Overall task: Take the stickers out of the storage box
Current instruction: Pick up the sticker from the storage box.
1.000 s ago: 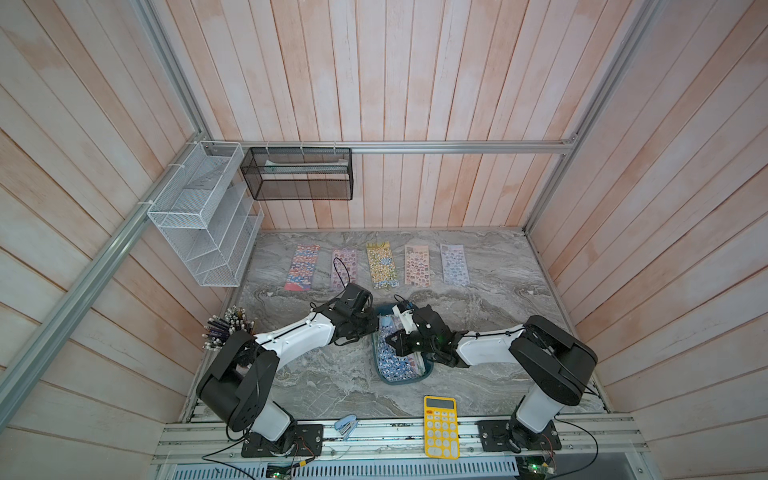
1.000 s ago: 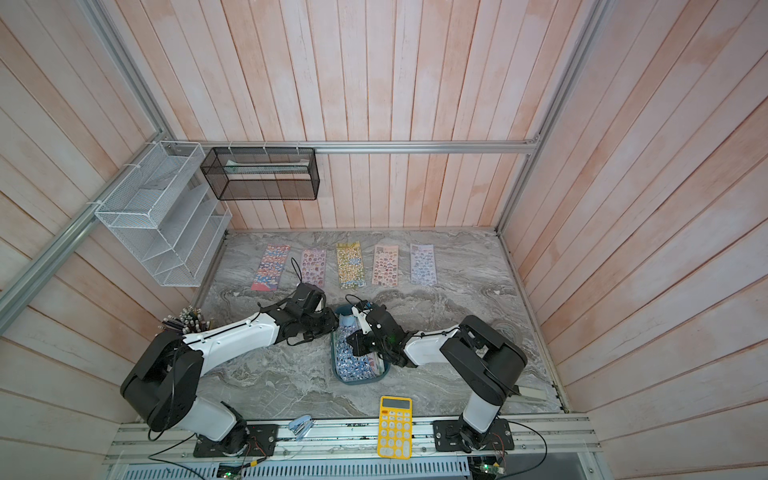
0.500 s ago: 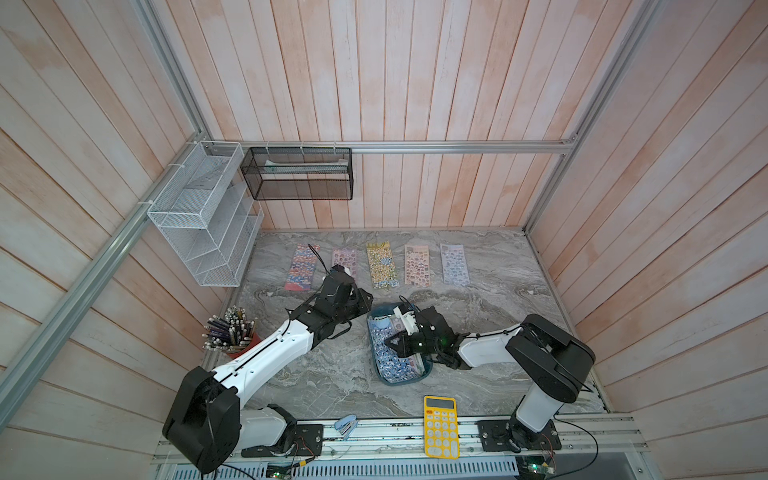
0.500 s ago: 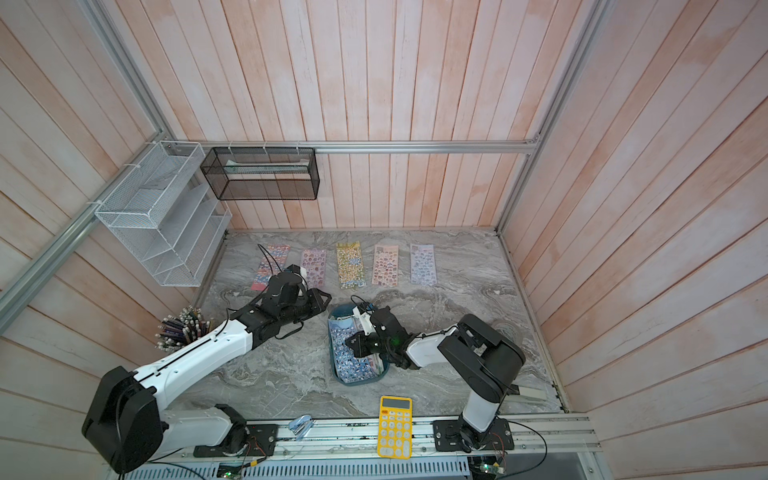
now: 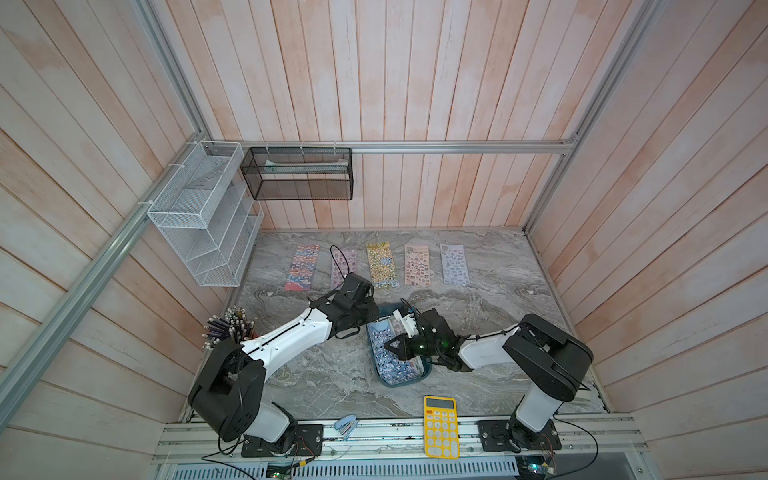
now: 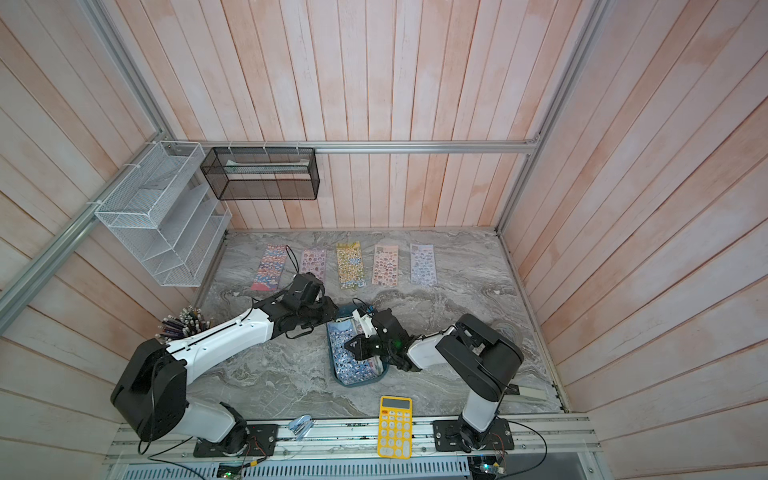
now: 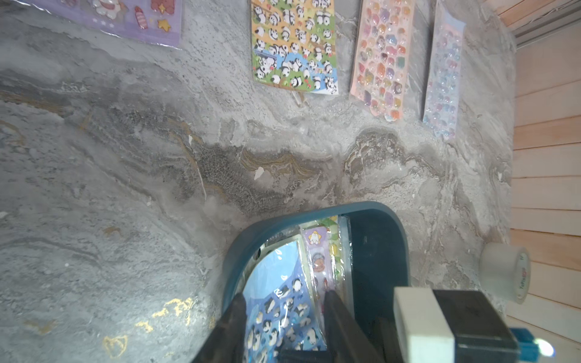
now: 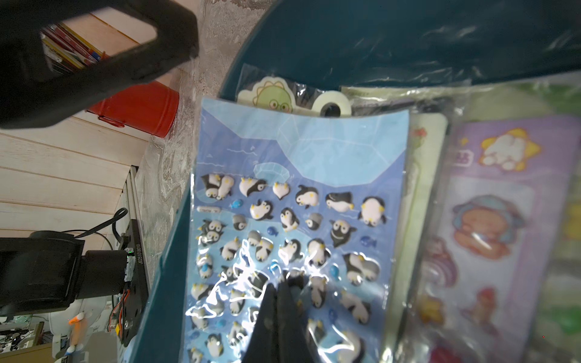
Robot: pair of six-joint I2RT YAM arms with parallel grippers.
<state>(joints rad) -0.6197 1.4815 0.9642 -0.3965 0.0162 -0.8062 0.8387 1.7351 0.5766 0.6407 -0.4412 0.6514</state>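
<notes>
Reaching low over storage box (image 5: 401, 383), left claw (image 7: 283, 297) parted, empty, right claw (image 8: 278, 284) closed, tips on stickers (image 8: 298, 195)

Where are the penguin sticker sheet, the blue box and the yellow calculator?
penguin sticker sheet (image 8: 298, 204), right wrist view, middle of its blue face.
blue box (image 7: 377, 251), left wrist view, bare inside.
yellow calculator (image 5: 441, 432), a top view, its keypad.

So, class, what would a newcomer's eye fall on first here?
Five bright sticker sheets line the table's far side. Nearer, the open left gripper and shut right gripper meet at the teal storage box, over a blue penguin sheet. A yellow calculator lies at the front edge.
</notes>
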